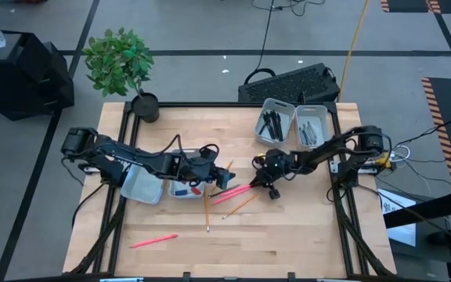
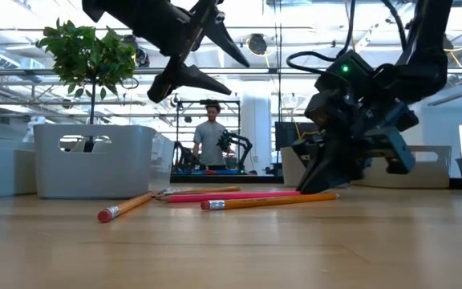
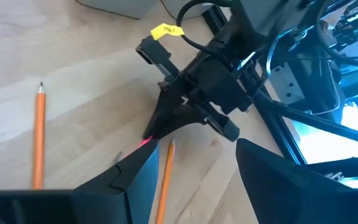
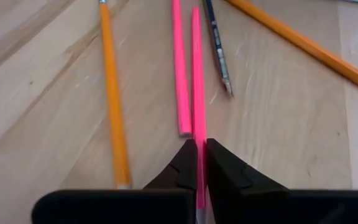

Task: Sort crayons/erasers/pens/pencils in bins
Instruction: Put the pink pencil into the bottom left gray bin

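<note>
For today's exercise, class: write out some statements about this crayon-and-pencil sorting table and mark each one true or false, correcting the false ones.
1. The right gripper is shut on a pink pencil. True.
2. The left gripper rests on the table. False: it hangs open above the wood.
3. One pink pencil lies apart from the rest, near the table's front edge. True.
4. The bin holding black pens sits on the left arm's side. False: it is on the right arm's side.
5. A potted plant stands at a table corner. True.

A potted plant [image 1: 120, 63] stands at the wooden desk's [image 1: 288, 235] far left corner. A black keyboard [image 1: 292, 82] lies beyond its far edge. A person [image 2: 211, 136] stands in the room behind.
</note>
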`<state>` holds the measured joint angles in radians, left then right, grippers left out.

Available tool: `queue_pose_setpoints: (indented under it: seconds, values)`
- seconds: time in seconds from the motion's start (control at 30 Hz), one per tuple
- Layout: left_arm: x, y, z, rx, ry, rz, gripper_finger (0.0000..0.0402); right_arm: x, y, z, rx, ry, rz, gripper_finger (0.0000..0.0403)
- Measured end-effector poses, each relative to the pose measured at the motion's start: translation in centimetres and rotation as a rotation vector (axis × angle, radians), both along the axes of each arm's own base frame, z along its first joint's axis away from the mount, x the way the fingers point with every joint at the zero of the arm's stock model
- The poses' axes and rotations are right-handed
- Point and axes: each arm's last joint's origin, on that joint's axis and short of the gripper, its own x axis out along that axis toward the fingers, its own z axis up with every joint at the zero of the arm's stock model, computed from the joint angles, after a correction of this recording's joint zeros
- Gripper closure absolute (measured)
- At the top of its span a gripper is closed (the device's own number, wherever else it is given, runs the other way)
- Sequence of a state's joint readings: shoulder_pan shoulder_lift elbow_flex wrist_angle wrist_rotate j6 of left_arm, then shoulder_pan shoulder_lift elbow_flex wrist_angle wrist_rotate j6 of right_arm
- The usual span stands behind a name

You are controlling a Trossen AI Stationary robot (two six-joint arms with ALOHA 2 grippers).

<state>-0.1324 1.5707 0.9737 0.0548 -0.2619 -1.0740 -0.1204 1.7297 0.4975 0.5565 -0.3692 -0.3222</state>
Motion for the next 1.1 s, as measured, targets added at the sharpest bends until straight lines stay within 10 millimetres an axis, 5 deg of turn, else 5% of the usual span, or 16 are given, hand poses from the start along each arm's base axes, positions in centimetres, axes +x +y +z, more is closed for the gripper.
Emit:
queue_pose_setpoints:
  seconds: [0.57, 0.83, 1.1]
  values:
    - [-0.2, 0.6, -0.5, 0.003, 0.065, -0.068, 0.0186, 0.0, 0.1, 3.6, -0.003, -0.135, -0.010, 0.0399]
    - [-0.4, 0.8, -0.7, 0.027, 0.102, -0.076, 0.0186, 0.0, 0.0, 3.7, 0.008, -0.160, 0.004, 0.0399]
    - [-0.3, 0.8, -0.7, 0.039, 0.101, -0.082, 0.0186, -1.9, -1.0, 1.7, 0.084, -0.291, -0.079, 0.0334]
